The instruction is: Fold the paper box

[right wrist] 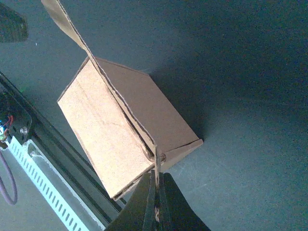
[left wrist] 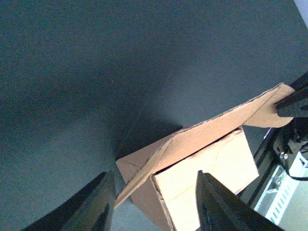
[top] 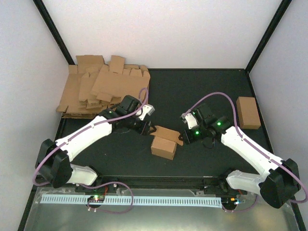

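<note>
Plain brown paper box [top: 163,146] on a black table [top: 197,89].

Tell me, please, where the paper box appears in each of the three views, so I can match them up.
Top external: the paper box sits at table centre, between the two arms.
Left wrist: lower right.
Right wrist: centre-left, just above the right pincer.
Shared landmark: its raised flap, pinched by the right pincer, shows in all three views.
</note>
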You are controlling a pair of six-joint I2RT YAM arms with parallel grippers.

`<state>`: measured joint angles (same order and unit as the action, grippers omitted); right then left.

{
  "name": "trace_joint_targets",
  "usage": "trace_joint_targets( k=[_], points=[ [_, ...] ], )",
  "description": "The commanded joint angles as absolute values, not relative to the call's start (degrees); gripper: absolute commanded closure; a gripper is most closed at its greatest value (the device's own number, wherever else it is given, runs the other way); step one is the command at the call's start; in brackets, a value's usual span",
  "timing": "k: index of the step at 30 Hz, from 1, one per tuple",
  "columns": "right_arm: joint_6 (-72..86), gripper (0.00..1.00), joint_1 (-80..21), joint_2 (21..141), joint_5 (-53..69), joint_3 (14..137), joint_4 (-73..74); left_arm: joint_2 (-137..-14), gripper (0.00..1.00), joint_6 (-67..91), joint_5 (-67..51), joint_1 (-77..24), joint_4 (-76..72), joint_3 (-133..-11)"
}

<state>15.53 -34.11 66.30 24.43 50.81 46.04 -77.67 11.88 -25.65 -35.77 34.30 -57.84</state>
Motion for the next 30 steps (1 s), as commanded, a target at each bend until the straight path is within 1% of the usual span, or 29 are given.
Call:
trace_joint_targets(
  k=[1,6,8,10,11,13,21,26,30],
  points=[
    [15.74,0.98,-34.48,65.6,23.27,52.63,44.58,-75.86,0.47,12.59,-26.24,-36.18,31.77,-57.08],
    [14.82,0.98,-34.48,65.08,22.01,52.64,44.41,-74.59,0.26,13.31,-26.83,-36.04,28.92,-55.4],
    [14.66,0.98,-34.45,64.82,21.05,52.1,44.05,-73.84,0.17,13.82,-25.55,-36.1,28.1,-54.91],
    [14.5,0.98,-34.46,65.15,20.1,51.89,44.1,-73.74,0.04,14.46,-23.44,-36.0,28.02,-54.76],
    [14.45,0.97,-34.45,65.37,19.69,51.82,44.13,-72.91,0.01,14.65,-22.41,-35.92,28.18,-54.76],
    [14.17,0.95,-34.48,65.7,19.04,51.86,44.22,-71.09,0.01,14.78,-20.78,-35.79,27.96,-54.49],
    [14.1,0.98,-34.46,65.74,19.22,52.39,43.11,-60.66,0.01,19.82,-13.47,-33.86,22.8,-48.22],
    [13.35,0.98,-34.5,65.55,19.41,53.67,43.45,-55.89,0.01,18.38,-18.53,-33.46,16.58,-44.8],
    [12.24,0.98,-34.43,65.6,18.82,54.09,43.99,-55.93,0.01,16.11,-21.23,-33.47,17.63,-45.78]
  ],
)
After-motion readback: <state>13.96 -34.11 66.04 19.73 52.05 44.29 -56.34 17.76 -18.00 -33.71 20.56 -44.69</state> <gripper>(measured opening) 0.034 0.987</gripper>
